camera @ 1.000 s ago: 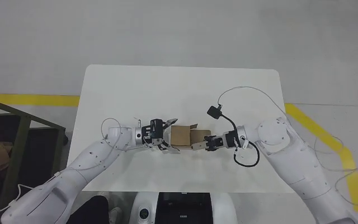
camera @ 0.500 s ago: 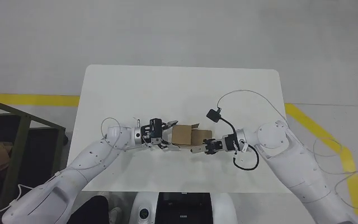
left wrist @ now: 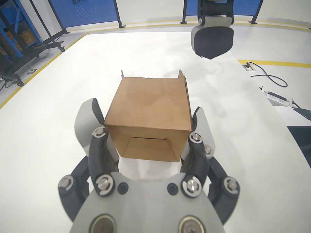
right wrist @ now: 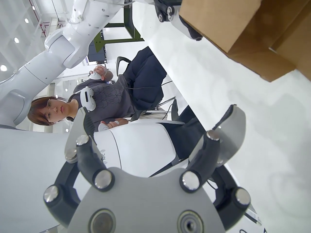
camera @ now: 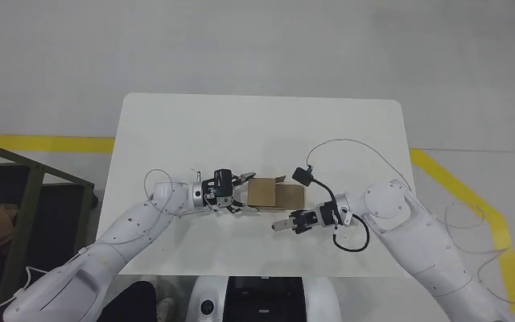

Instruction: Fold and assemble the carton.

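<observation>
Now | left tool (left wrist: 147, 109) clamped across carton (left wrist: 148, 105) | right tool (right wrist: 158, 112) spread, off it, near side | I'd press right-end flaps (camera: 290, 196) squarely, left gripping firm.

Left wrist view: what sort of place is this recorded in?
Probably a robot lab or demo hall: blue pegboard partitions stand behind the white table, and yellow lines mark the floor.

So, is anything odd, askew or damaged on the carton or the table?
Nothing stands out. The carton is held up off the table, with no dents or tears visible. The left gripper clasps its sides at an open end, normal for an unfinished fold. The right gripper is open, apart from it.
</observation>
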`<state>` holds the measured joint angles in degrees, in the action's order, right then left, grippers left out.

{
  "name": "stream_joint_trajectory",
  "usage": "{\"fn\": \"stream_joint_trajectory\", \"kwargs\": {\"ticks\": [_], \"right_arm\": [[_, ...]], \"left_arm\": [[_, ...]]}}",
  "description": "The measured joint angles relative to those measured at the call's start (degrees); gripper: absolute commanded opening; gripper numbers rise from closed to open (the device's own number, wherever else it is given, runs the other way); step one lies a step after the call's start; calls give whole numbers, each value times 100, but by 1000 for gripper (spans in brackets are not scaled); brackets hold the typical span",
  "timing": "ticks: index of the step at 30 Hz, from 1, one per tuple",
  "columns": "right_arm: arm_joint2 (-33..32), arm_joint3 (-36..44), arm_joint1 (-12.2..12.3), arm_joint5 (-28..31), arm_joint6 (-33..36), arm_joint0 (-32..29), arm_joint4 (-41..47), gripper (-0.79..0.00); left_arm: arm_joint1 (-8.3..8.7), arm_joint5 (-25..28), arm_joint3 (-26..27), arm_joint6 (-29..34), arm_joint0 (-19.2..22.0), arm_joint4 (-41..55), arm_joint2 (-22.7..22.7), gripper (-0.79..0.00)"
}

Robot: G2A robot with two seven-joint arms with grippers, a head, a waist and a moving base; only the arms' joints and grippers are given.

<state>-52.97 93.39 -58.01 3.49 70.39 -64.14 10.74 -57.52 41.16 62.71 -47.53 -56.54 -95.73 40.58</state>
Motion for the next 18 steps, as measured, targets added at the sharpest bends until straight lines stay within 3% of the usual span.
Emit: {"fn": "stream_joint_trajectory", "kwargs": {"ticks": [2, 18], "right_arm": [[107, -134, -24, 58, -50, -63, 80, -785], [392, -1167, -124, 416, -645, -67, -162, -785]], "left_arm": [[0, -3, 3, 1, -10, -4, 14, -148], [-2, 53, 58, 8, -52, -66, 93, -132]]}}
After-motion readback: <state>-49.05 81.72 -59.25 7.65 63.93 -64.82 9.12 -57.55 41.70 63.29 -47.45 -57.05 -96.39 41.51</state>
